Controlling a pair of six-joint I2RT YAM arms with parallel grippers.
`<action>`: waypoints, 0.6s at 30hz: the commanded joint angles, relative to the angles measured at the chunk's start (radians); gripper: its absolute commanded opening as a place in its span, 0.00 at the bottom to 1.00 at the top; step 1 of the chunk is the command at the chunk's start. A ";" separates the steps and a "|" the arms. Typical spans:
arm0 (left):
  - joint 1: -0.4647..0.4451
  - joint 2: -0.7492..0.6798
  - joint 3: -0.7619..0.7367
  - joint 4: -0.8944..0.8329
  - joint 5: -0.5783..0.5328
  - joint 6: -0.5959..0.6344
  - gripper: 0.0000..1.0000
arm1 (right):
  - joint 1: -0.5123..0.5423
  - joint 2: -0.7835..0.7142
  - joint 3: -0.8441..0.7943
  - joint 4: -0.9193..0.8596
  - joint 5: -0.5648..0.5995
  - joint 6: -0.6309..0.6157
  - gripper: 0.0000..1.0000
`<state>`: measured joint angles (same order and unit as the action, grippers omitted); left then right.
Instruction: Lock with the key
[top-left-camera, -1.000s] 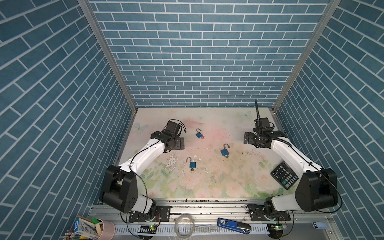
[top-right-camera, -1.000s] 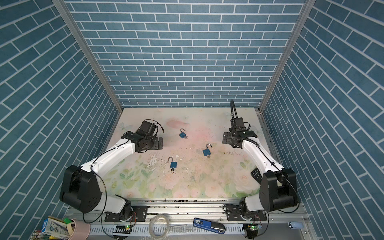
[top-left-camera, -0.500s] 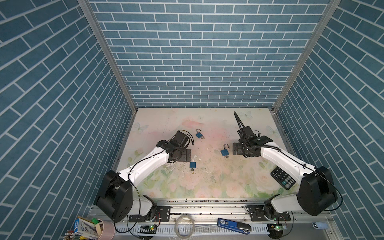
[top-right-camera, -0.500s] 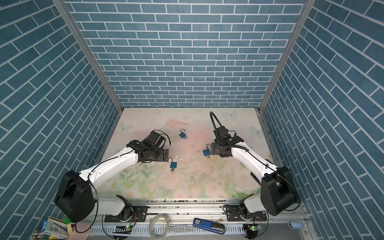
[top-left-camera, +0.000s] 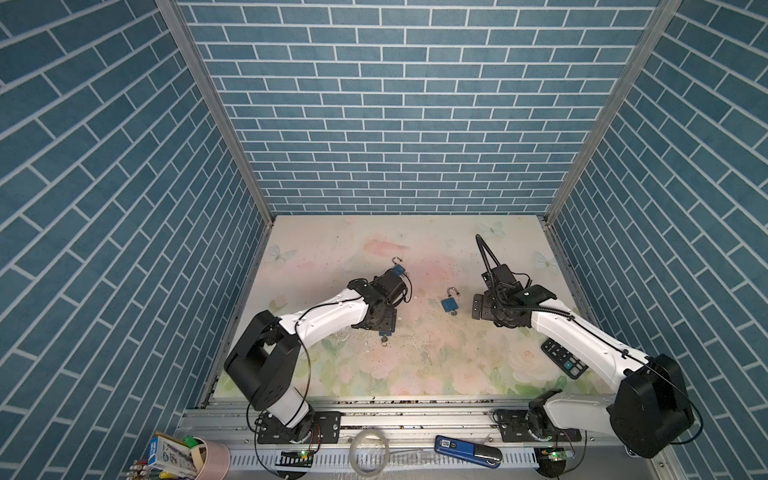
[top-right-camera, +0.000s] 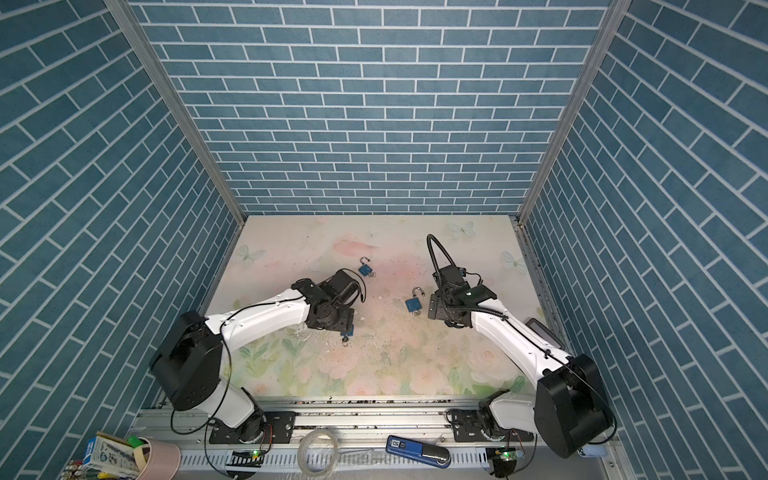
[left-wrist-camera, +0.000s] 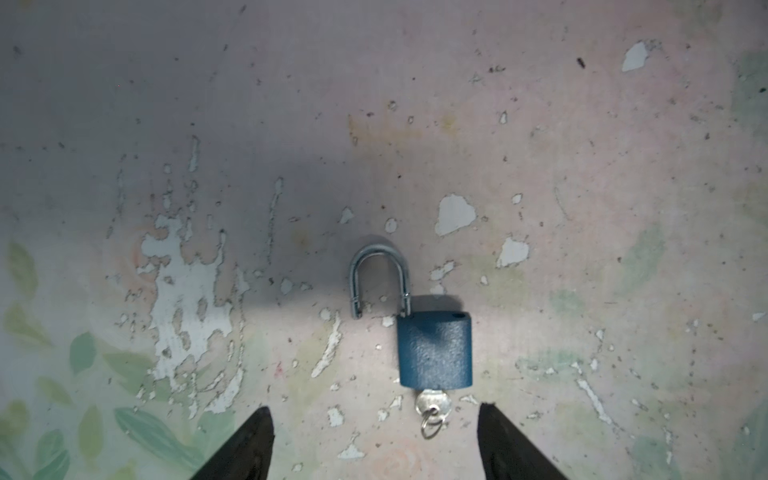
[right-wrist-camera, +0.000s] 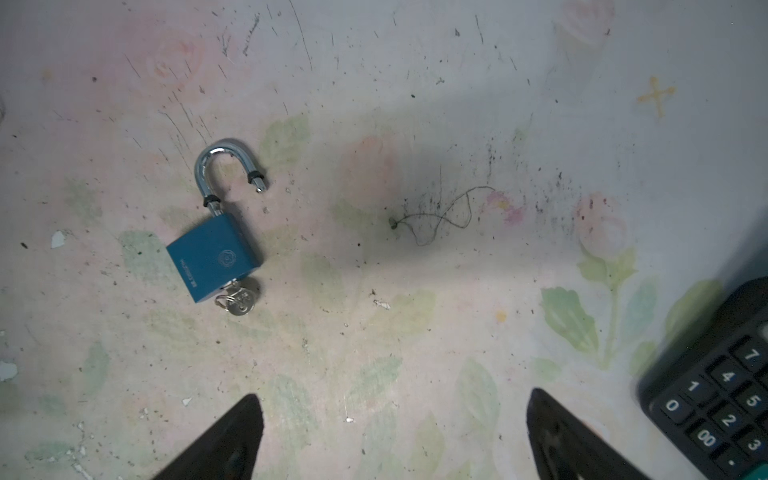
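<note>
**Both arms have swung in from the worktop's edges, the left over an unlocked padlock, the right beside another.**

The left gripper (left-wrist-camera: 374, 409) now hangs low over the near padlock (left-wrist-camera: 434, 353). This lies flat on the worktop (top-left-camera: 415, 365), its shackle (left-wrist-camera: 378, 270) swung open and its key (left-wrist-camera: 432, 405) in the base. The gripper's fingers (left-wrist-camera: 245, 449) stand apart and hold nothing, and the key's head seems to lie between them, nearer one. The right gripper (right-wrist-camera: 395, 395), wide open and empty, has come beside the middle padlock (right-wrist-camera: 214, 257), likewise open with its key in, and a calculator (right-wrist-camera: 723, 399) lies close by. A far padlock (top-left-camera: 398, 269) lies behind the left arm. The approach is still under way, and nothing is locked yet. Pressing the shackle home and turning the key remain.
</note>
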<state>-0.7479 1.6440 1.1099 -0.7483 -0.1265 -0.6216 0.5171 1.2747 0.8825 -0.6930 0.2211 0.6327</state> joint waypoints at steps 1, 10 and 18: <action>-0.028 0.075 0.069 -0.040 -0.003 -0.041 0.75 | 0.000 -0.044 -0.024 -0.032 -0.003 0.041 0.99; -0.043 0.173 0.126 -0.037 0.027 -0.080 0.69 | -0.030 -0.116 -0.062 -0.036 -0.007 0.039 0.99; -0.043 0.205 0.123 -0.019 0.020 -0.086 0.67 | -0.051 -0.141 -0.081 -0.028 -0.031 0.036 0.99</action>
<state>-0.7845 1.8313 1.2209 -0.7502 -0.0967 -0.6979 0.4740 1.1568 0.8158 -0.7013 0.2028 0.6327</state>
